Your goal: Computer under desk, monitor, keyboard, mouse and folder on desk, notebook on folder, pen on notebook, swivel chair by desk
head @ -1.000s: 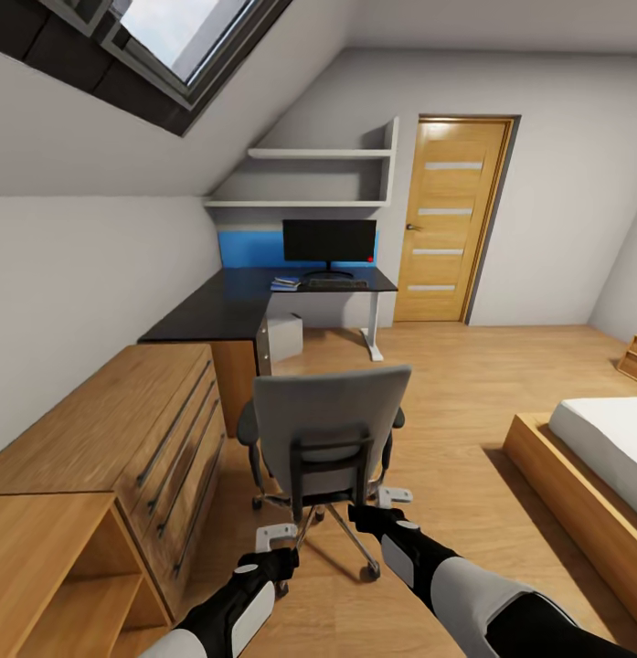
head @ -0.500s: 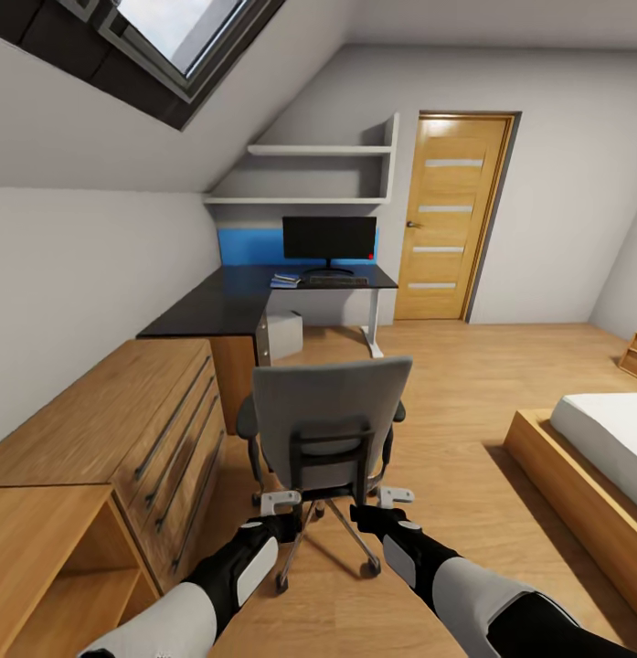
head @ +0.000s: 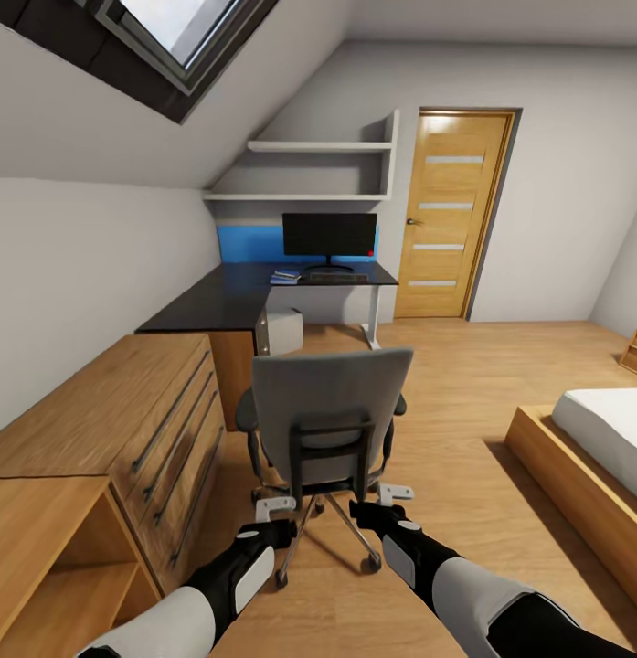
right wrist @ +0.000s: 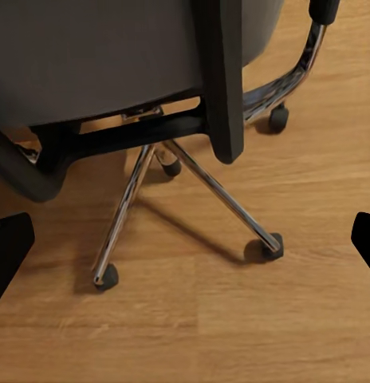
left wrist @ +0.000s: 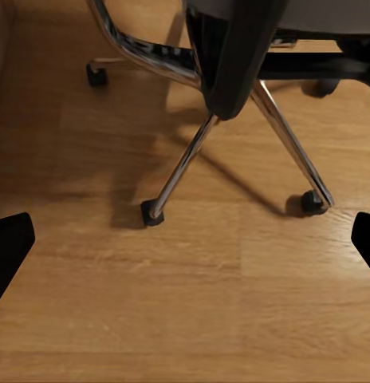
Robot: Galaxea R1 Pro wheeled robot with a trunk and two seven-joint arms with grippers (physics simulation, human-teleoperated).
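Swivel chair (head: 325,416) on casters, likely free-rolling and prone to turning; best pushed at the stiff backrest by both spread, empty hands, left (head: 274,504) and right (head: 393,496).

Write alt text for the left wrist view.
A swivel chair's chrome star base and black casters stand on a wooden floor, seen from behind and low down. The open left claw's dark fingertips frame the shot, holding nothing.
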